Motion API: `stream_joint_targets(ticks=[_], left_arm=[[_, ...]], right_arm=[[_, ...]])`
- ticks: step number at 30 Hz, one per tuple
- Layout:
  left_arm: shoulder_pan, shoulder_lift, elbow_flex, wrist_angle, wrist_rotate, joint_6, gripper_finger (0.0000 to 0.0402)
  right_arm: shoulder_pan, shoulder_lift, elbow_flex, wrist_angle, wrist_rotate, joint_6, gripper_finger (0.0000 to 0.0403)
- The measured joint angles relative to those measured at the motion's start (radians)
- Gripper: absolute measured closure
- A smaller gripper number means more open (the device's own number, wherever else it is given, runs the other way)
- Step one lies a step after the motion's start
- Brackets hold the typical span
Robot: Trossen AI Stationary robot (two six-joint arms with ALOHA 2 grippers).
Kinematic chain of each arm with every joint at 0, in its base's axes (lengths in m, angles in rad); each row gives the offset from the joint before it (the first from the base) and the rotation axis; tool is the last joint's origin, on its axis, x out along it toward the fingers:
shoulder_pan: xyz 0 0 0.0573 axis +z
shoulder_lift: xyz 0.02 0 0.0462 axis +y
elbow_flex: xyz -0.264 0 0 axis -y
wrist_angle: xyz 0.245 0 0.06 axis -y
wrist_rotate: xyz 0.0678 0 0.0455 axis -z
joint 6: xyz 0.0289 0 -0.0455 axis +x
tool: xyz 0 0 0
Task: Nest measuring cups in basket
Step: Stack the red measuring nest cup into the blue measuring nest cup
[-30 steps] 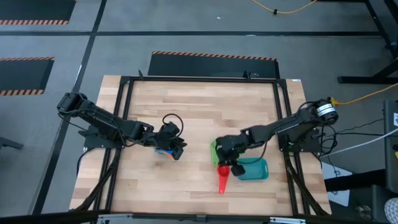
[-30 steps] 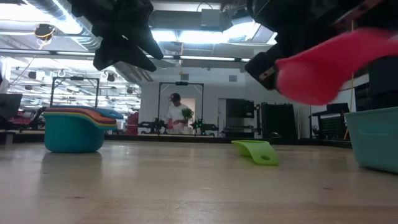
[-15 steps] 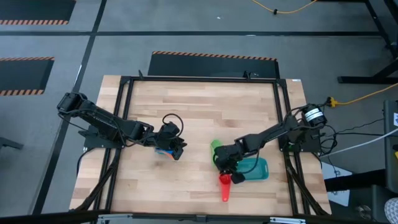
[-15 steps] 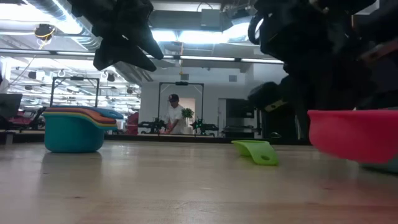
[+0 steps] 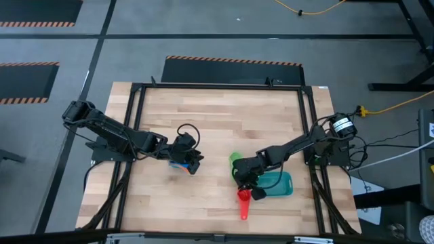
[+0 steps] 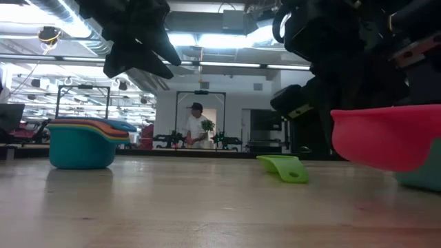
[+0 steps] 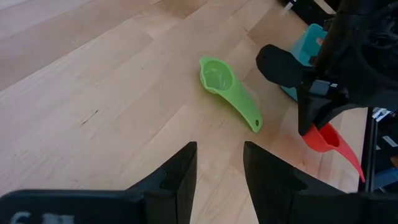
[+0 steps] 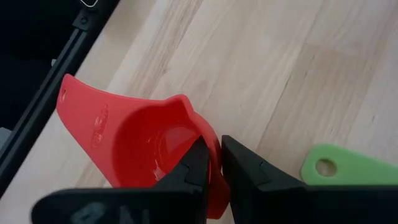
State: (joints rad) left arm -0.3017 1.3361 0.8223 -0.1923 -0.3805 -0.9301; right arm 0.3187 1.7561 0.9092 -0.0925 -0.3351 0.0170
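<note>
A red measuring cup [image 5: 243, 196] sits in my right gripper [image 5: 249, 184], which is shut on it just left of the teal basket [image 5: 277, 184]. In the low view the red cup [image 6: 386, 138] hangs in front of the basket [image 6: 422, 173]. A green cup [image 5: 234, 160] lies on the wood behind it, bowl and handle flat on the table [image 6: 284, 167]. Several cups stand nested in a light blue one [image 6: 83, 142] at the table's left middle [image 5: 175, 165]. My left gripper [image 7: 217, 167] hovers open above that stack [image 6: 138, 41]. My right gripper holds the red cup by its bowl rim [image 8: 210, 138], on the side away from the handle [image 8: 84, 115]. One finger [image 8: 199, 158] is inside the bowl and the other [image 8: 244, 165] outside the wall. The fingers slant down from above. The cup is level and looks lifted clear.
The basket stands near the table's right near corner, close to the frame rail [image 5: 313, 190]. The green cup's handle [image 8: 348, 167] lies close beside the red cup. Bare wood spreads between the two arms [image 5: 213, 135]. A person stands far off in the room [image 6: 198, 127].
My right gripper has carried the red cup toward the table's near edge and lower, staying shut on it. The cup, tilted a second ago, now sits level. My left arm has kept still.
</note>
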Motion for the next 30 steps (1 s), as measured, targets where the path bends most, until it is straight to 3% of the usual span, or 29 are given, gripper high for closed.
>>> stream_joint_targets(ticks=[4, 13, 23, 30], left_arm=[[0.0, 0.0, 0.0, 0.0, 0.0, 0.0, 0.0278], [0.0, 0.0, 0.0, 0.0, 0.0, 0.0, 0.0278], [0.0, 0.0, 0.0, 0.0, 0.0, 0.0, 0.0278], [-0.005, 0.0, 0.0, 0.025, -0.001, 0.0, 0.0278]], right_arm=[[0.0, 0.0, 0.0, 0.0, 0.0, 0.0, 0.0356], [0.0, 0.0, 0.0, 0.0, 0.001, -0.024, 0.0295], [0.0, -0.001, 0.012, -0.018, 0.0, -0.024, 0.0291], [0.024, -0.057, 0.104, -0.083, -0.068, -0.04, 0.0291]])
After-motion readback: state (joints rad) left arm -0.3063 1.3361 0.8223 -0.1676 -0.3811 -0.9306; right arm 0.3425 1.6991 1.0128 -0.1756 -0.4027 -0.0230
